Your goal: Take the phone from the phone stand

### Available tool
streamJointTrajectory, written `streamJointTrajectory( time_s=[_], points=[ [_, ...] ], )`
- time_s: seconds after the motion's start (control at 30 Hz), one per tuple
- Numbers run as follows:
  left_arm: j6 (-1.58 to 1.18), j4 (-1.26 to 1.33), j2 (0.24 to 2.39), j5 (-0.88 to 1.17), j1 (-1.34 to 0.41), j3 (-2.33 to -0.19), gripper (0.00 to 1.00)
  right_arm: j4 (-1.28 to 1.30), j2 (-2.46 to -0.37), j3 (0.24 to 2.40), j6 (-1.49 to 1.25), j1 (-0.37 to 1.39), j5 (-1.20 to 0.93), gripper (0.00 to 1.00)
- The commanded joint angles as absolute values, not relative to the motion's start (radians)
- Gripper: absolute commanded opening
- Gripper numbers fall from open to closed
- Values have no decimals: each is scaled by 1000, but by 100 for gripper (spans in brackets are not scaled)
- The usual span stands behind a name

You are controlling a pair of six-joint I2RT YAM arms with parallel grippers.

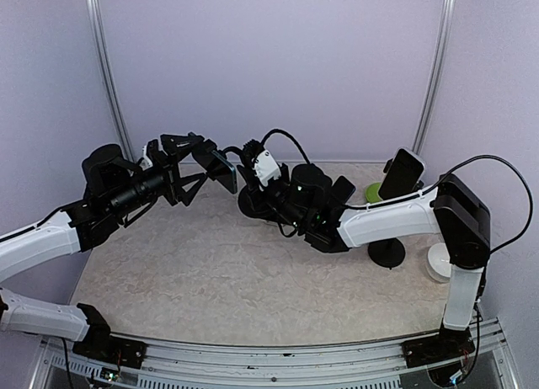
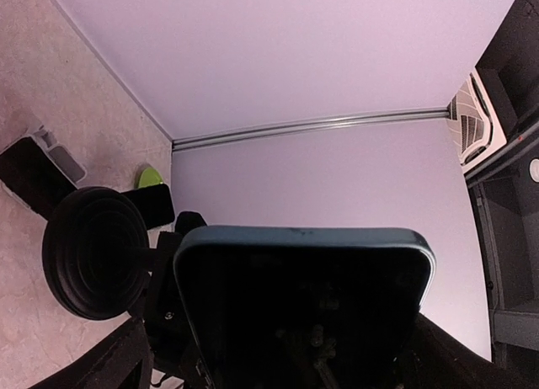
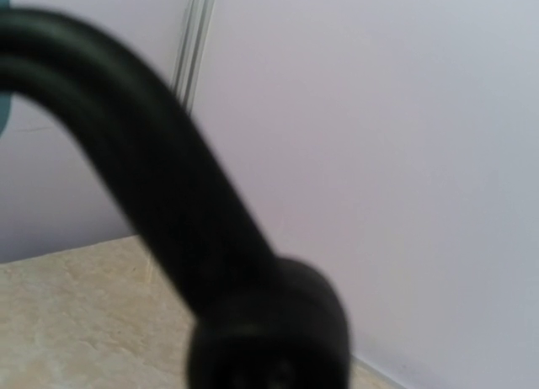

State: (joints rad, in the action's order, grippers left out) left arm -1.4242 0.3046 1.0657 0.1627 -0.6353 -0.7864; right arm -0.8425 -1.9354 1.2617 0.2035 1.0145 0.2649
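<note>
The phone (image 1: pixel 223 172) is a dark slab with a blue-grey edge, mounted on the black phone stand (image 1: pixel 251 205) held up in the air above the table. My left gripper (image 1: pixel 205 159) is open, its fingers straddling the phone's left end without visibly pressing it. In the left wrist view the phone (image 2: pixel 299 309) fills the lower middle, and the stand's round base (image 2: pixel 97 254) sits to its left. My right gripper (image 1: pixel 258 165) is behind the phone, shut on the stand's neck. That neck (image 3: pixel 168 178) looms blurred across the right wrist view, hiding the fingers.
A second phone (image 1: pixel 402 173) sits on another black stand (image 1: pixel 387 253) at the right. A green object (image 1: pixel 374 191) lies behind it and a white round object (image 1: pixel 438 263) at the right edge. Lilac walls close the back and sides.
</note>
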Motion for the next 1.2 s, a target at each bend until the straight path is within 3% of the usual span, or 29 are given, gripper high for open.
streamJointTrajectory(
  time_s=[0.0,0.4,1.17],
  points=[
    [-1411,404,1095,225,-632,-801,99,-964,-1889,1328,164,1026,239,0],
    [-1404,535,1082,234,-632,-760,99,-868,-1927,1418,114,1029,354,0],
    [-1347,417,1103,232,-607,-828,99,-868,-1936,1408,162,1034,336,0]
  ],
)
